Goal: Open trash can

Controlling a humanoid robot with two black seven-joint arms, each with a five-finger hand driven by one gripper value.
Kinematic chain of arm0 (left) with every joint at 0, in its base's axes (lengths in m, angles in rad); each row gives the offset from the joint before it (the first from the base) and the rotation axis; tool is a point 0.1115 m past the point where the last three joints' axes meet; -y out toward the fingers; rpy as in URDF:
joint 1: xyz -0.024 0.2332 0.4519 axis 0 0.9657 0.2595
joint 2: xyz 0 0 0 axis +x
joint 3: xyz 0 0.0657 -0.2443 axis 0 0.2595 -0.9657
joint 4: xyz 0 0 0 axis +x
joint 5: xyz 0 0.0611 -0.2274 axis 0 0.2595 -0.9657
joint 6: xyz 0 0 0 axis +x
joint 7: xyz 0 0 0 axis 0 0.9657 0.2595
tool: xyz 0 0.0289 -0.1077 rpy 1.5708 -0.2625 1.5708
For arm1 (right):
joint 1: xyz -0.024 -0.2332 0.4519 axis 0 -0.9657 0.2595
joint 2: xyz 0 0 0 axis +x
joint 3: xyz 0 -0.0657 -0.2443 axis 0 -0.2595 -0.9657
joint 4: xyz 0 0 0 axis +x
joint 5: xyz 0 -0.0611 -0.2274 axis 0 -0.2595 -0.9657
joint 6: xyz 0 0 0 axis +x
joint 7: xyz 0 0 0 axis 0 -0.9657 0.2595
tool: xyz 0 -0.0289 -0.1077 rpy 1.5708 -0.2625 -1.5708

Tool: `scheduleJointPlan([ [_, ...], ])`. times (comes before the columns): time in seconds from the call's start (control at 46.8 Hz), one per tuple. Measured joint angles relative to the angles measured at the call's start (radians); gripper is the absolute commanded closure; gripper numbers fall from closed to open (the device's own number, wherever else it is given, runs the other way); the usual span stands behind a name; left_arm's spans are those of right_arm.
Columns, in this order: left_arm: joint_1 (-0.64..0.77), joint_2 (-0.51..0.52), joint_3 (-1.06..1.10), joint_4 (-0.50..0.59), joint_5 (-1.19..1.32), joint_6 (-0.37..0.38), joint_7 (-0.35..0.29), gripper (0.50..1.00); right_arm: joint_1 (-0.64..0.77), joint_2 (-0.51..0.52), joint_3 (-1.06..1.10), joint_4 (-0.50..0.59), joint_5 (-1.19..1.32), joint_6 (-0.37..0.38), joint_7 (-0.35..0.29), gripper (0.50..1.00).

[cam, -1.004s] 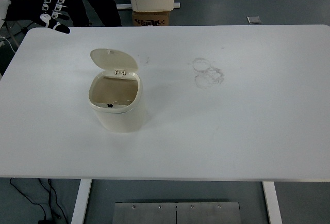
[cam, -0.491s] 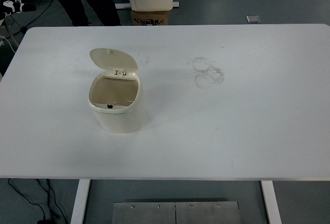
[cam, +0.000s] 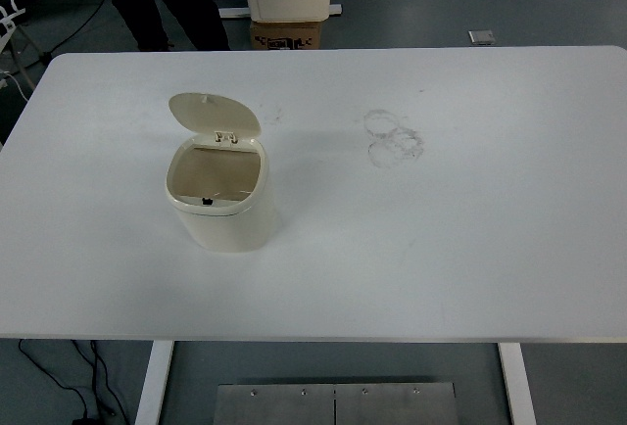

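Looks like your trash can is already open.

The trash can [cam: 217, 195] sits left of centre on the white table [cam: 441, 249], its lid [cam: 213, 115] flipped up at the far side, so nothing's left to do; only the left robot hand is in view, so can't tell the right one's state.

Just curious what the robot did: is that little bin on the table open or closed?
Open. The bin stands upright with its lid tipped back on the far side, so you can see inside.
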Motion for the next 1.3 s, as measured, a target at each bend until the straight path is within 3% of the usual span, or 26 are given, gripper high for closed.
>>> scheduleJointPlan([
  [0.32,0.155,-0.085,-0.211,0.096,-0.008,-0.010,-0.036,0.500,0.000,0.000,0.000,0.000,0.000,0.000,0.000,0.509],
  [0.534,0.220,-0.139,-0.307,0.102,-0.055,-0.011,-0.055,0.500,0.000,0.000,0.000,0.000,0.000,0.000,0.000,0.509],
  [0.748,0.229,-0.176,-0.312,0.126,-0.101,-0.058,-0.079,0.500,0.000,0.000,0.000,0.000,0.000,0.000,0.000,0.509],
  [1.303,0.230,-0.186,-0.312,0.151,-0.104,-0.051,-0.087,0.500,0.000,0.000,0.000,0.000,0.000,0.000,0.000,0.509],
])
